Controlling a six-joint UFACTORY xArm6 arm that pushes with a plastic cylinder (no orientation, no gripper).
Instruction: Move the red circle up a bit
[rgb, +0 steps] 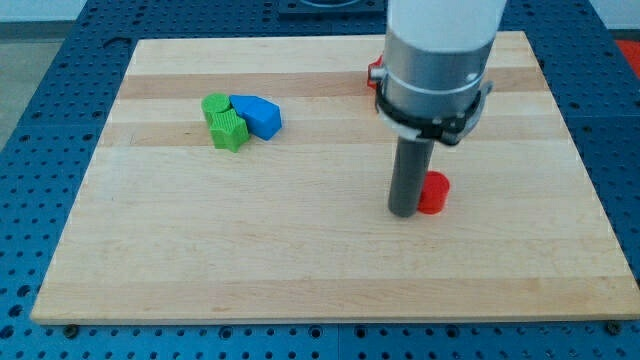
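Observation:
The red circle (434, 192) is a short red cylinder right of the board's middle. My tip (404, 212) is at the end of the dark rod and stands against the circle's left side, slightly toward the view's bottom, touching or nearly touching it. The rod hides the circle's left edge. The arm's white and grey body hangs over the board's top right.
A second red block (373, 73) peeks out left of the arm's body near the board's top; its shape is hidden. A green cylinder (214, 104), a green star-like block (229, 131) and a blue block (258, 114) cluster at the upper left of the wooden board (300, 250).

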